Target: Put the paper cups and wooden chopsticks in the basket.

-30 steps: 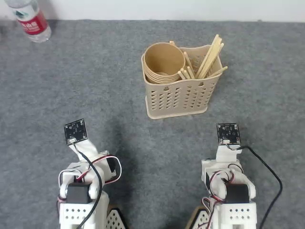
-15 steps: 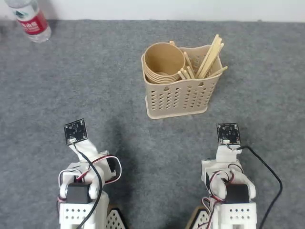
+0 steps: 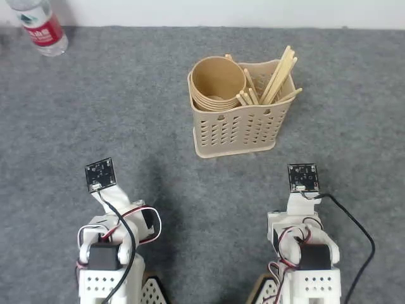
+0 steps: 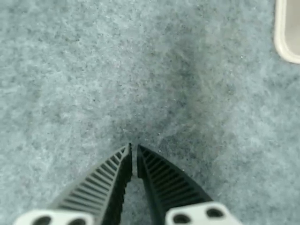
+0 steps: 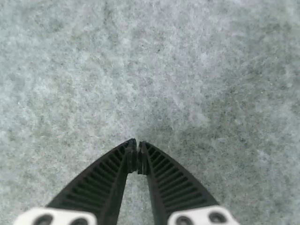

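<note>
Beige plastic basket (image 3: 240, 130), perforated walls, upright on grey carpet (image 3: 126, 114). Inside basket: stack of paper cups (image 3: 218, 79), nested, mouths up, top rim a bit above basket rim. Next to cups, same basket: wooden chopsticks (image 3: 278, 73), bundle standing tilted, ends fanned out above rim, leaning away from cups. Divider between the two: can't tell.

Left arm (image 3: 111, 234) well apart from basket, off its cup side, folded back nr own base. Left gripper (image 4: 133, 152) low over bare carpet; fingers (image 4: 112, 173) nearly together, only a hairline slit betw. tips, holding nothing. Touching carpet or just above: can't tell. Pale corner of basket (image 4: 288, 33) in left wrist view, well apart from fingertips.

Right arm (image 3: 304, 240) well apart from basket too, off its chopstick side, folded back the same way. Right gripper (image 5: 137, 145) over bare carpet; fingers (image 5: 103, 178) together, ribbed pads meeting at tips, nothing betw. them.

Clear bottle (image 3: 41, 28) w/ red label, well apart from basket, past the cup side, at far carpet edge.
</note>
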